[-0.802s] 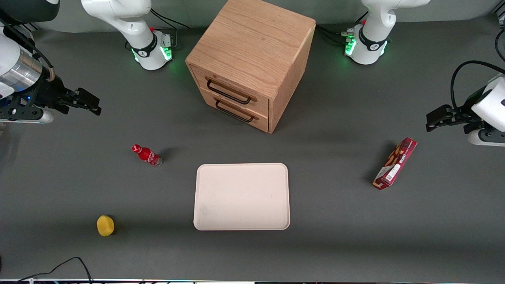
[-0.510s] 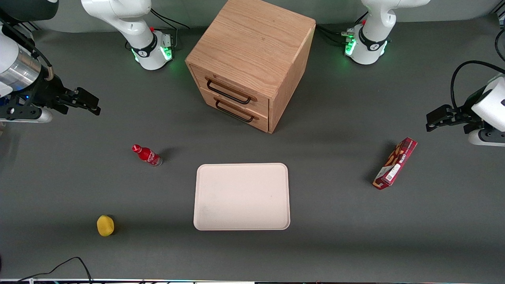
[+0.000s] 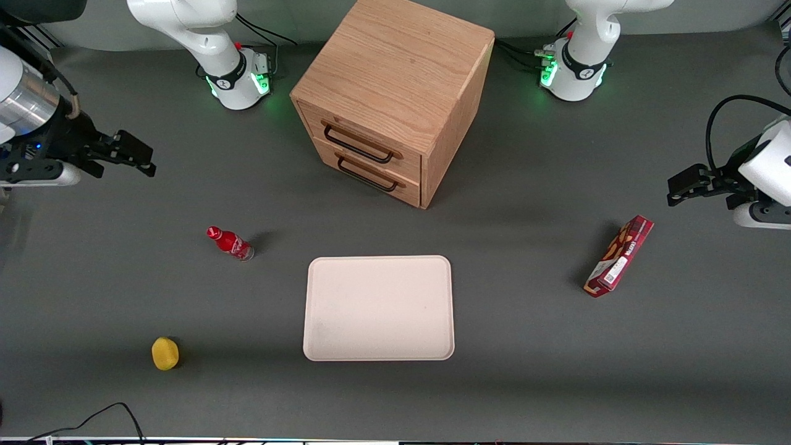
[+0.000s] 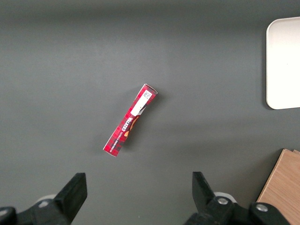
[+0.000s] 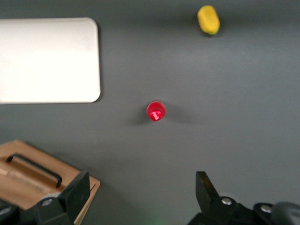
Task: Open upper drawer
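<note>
I have my gripper [image 3: 133,154] hanging in the air at the working arm's end of the table, fingers spread apart with nothing between them, well apart from the cabinet [image 3: 395,93]. That spread makes sense to me: the thin black wire handle [image 3: 358,145] has to pass between the fingers before I can pull.

The upper drawer [image 3: 364,139] sits shut, flush in the cabinet's face, directly above the bottom drawer [image 3: 374,173] with its matching handle (easy to confuse, so I will aim for the one closer to the cabinet's top). The cabinet stands turned at an angle, its front facing partly toward the working arm's end, which I judge favours my approach.

The front view gives me the whole layout: a red bottle [image 3: 230,243] standing upright, nearer to the camera than the gripper, a cream tray [image 3: 378,308] in front of the cabinet, a yellow lemon-like object [image 3: 165,353] near the table's edge, and a red snack box [image 3: 619,256] toward the parked arm's end.

My wrist camera shows what that view cannot: the bottle's cap [image 5: 156,111] from straight above and one drawer handle [image 5: 33,169] to one side of the finger [image 5: 70,194] tips, though not the snack box.
</note>
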`<state>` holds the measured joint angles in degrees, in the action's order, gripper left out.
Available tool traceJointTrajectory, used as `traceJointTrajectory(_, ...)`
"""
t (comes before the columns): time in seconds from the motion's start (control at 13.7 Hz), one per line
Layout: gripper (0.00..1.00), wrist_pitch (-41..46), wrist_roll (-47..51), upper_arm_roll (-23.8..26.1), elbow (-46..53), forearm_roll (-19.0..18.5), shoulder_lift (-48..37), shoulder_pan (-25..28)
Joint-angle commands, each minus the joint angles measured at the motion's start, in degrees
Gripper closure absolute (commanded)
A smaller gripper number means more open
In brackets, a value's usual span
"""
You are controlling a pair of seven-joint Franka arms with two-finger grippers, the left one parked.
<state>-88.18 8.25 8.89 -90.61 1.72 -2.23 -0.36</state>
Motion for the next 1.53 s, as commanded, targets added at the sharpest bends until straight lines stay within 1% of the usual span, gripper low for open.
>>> traceJointTrajectory(0.0,0.0,4.06,-1.49,4.28,2.8,2.75,0.56,0.54)
traceJointTrajectory(0.15,0.0,4.51,-1.57,8.24,2.89,4.77,1.09,0.54)
traceJointTrajectory(0.29,0.0,4.33,-1.93,11.92,4.64,8.81,3.63,0.71)
traceJointTrajectory(0.36,0.0,4.33,-4.28,13.77,6.3,9.78,5.73,0.71)
traceJointTrajectory(0.44,0.0,4.33,-9.17,15.35,7.8,10.14,8.19,0.71)
traceJointTrajectory(0.51,0.0,4.33,-15.49,15.72,8.68,10.4,10.39,0.71)
traceJointTrajectory(0.58,0.0,4.33,-21.29,16.16,8.69,13.28,12.06,0.71)
traceJointTrajectory(0.66,0.0,4.24,-24.74,16.16,8.26,17.92,13.21,0.71)
traceJointTrajectory(0.73,0.0,4.33,-25.56,16.16,8.08,19.88,14.61,0.71)
traceJointTrajectory(0.88,0.0,4.16,-25.74,17.38,8.08,20.69,17.77,1.41)
traceJointTrajectory(0.95,0.0,4.07,-27.31,18.61,7.99,20.51,19.18,1.42)
traceJointTrajectory(1.02,0.0,3.2,-30.02,18.8,7.12,20.34,20.5,1.5)
traceJointTrajectory(1.09,0.0,1.27,-31.44,19.15,5.02,20.34,20.51,1.59)
traceJointTrajectory(1.31,0.0,-4.79,-31.63,22.13,-0.87,19.64,19.55,1.59)
traceJointTrajectory(1.46,0.0,-9.79,-31.63,24.41,-5.26,17.53,18.24,1.42)
